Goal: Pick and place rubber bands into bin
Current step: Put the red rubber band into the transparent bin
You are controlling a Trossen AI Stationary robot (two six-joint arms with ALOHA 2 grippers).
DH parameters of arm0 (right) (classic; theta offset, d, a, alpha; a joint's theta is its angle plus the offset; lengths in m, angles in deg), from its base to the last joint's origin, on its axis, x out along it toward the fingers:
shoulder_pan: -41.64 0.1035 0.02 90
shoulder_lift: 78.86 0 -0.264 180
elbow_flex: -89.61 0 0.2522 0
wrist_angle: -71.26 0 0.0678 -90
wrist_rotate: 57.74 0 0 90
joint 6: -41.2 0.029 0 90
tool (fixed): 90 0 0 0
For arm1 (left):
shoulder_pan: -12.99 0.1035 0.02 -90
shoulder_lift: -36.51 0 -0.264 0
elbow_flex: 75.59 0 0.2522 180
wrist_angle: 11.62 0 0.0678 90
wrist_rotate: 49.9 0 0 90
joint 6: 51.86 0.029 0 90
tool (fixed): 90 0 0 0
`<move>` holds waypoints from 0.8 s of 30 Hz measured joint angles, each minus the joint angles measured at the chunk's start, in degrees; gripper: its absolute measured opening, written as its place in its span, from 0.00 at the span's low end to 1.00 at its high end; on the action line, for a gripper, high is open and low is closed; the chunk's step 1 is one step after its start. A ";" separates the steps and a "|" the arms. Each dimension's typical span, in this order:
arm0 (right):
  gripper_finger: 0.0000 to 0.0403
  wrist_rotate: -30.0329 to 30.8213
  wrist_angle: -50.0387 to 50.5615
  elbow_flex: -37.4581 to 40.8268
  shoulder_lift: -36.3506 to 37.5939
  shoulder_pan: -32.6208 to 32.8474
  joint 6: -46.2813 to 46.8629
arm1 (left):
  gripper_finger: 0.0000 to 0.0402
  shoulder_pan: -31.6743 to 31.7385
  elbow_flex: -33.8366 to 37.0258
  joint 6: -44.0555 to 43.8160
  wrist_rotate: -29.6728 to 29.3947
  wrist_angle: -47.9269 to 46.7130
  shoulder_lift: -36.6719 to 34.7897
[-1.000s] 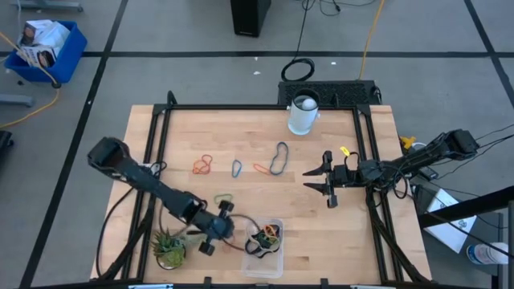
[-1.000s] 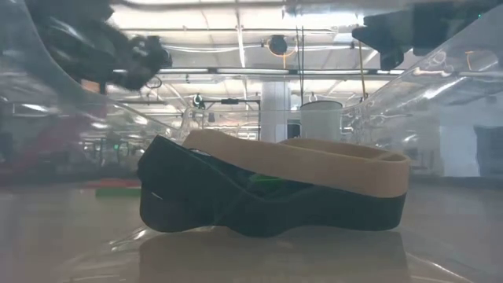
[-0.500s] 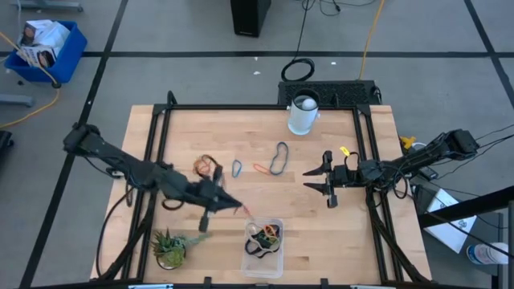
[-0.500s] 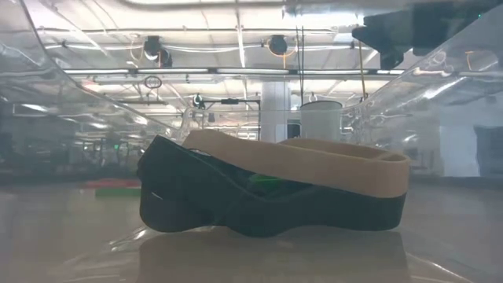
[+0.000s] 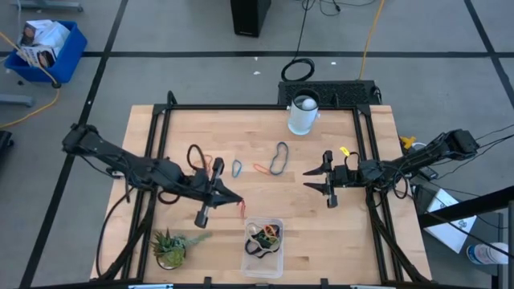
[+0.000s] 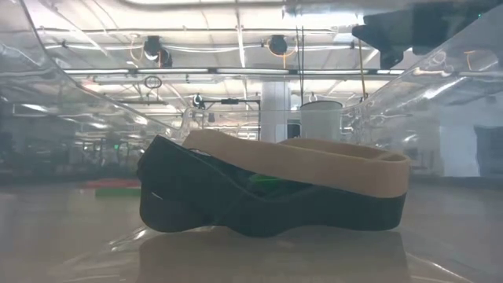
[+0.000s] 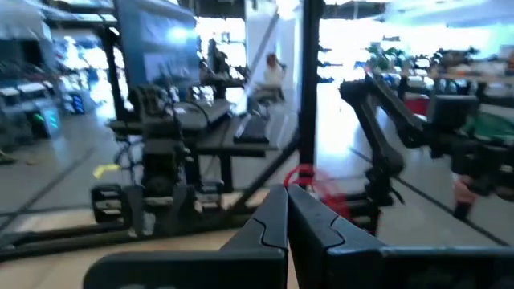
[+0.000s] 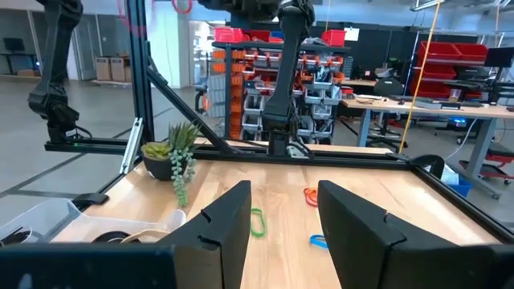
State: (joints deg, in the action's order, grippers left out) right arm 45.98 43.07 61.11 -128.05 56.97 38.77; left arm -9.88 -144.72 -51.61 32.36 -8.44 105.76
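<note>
Left gripper (image 5: 238, 204), left of centre in the high view, has its fingers pressed together on a red rubber band (image 5: 243, 209), just above the clear bin (image 5: 277, 255) at lower centre, which holds several bands. Right gripper (image 5: 318, 181), right of centre, hangs partly open and empty; loose bands (image 5: 278, 158) lie at upper centre of the table (image 5: 257, 128)

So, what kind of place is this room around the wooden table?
Probably a robotics lab or workshop. Red and orange storage shelves and work desks show in the right wrist view; from above, black cables lie on a grey taped floor.
</note>
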 joint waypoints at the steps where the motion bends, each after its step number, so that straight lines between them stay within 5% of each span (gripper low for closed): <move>1: 0.35 0.00 -0.08 0.00 0.00 0.01 0.00 | 0.01 -0.08 -1.55 -0.76 0.25 -2.98 0.03; 14: 0.35 0.00 0.02 0.00 0.02 0.00 0.00 | 0.00 -0.90 -33.62 -0.78 1.29 -49.25 17.21; 24: 0.35 -0.02 0.28 0.00 0.00 0.01 0.20 | 0.00 0.54 -37.11 -5.43 6.54 -56.25 32.59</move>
State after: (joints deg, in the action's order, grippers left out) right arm 45.96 43.35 61.11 -128.05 56.98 38.96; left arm -9.34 -181.83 -57.03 38.90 -64.70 138.35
